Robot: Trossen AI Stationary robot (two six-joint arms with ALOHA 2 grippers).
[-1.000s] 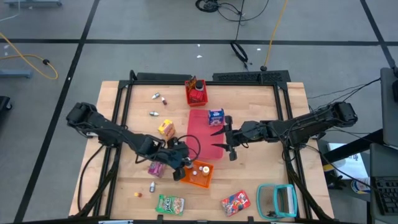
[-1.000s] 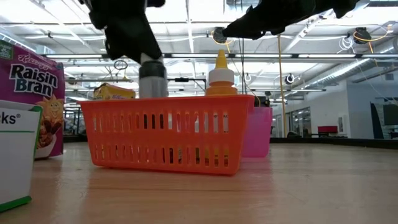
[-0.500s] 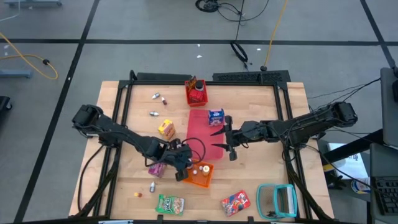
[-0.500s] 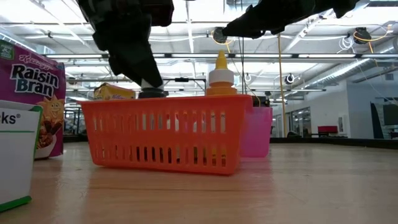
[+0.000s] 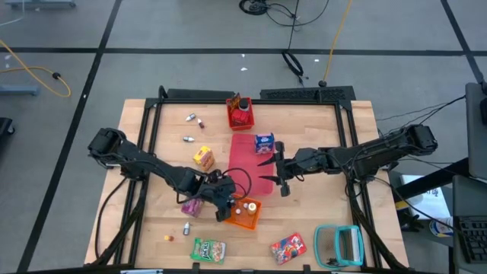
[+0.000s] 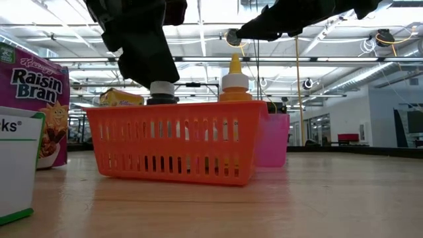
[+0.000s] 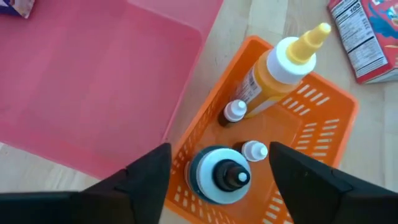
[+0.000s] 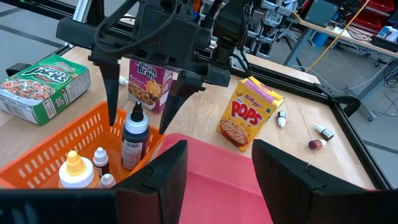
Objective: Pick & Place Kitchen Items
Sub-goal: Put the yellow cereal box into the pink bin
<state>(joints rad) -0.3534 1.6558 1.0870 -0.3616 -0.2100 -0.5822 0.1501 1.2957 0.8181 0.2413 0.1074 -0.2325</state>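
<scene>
A dark bottle with a white cap (image 7: 219, 175) stands upright on its base in the orange basket (image 5: 245, 215), beside a yellow squeeze bottle (image 7: 280, 68) and two tiny bottles (image 7: 235, 112). My left gripper (image 7: 219, 152) hangs open just above it. Its fingers (image 8: 112, 81) stand on either side of the bottle (image 8: 134, 134) without touching it. My right gripper (image 5: 274, 171) hovers open over the pink-red tray (image 5: 247, 148) with nothing between its fingers. The bottle's cap (image 6: 160, 92) shows above the basket rim in the low view.
A pink-purple carton (image 5: 190, 205) stands left of the basket, with a yellow carton (image 5: 202, 157) and a blue carton (image 5: 264, 141) farther back. Green (image 5: 208, 249) and red (image 5: 288, 246) packets and a teal-framed object (image 5: 339, 245) lie along the near edge. A red bin (image 5: 240, 114) stands at the far edge.
My left gripper has come down over the orange basket with the dark bottle, set it inside and opened. The bottle now stands in the basket, free of the fingers.
</scene>
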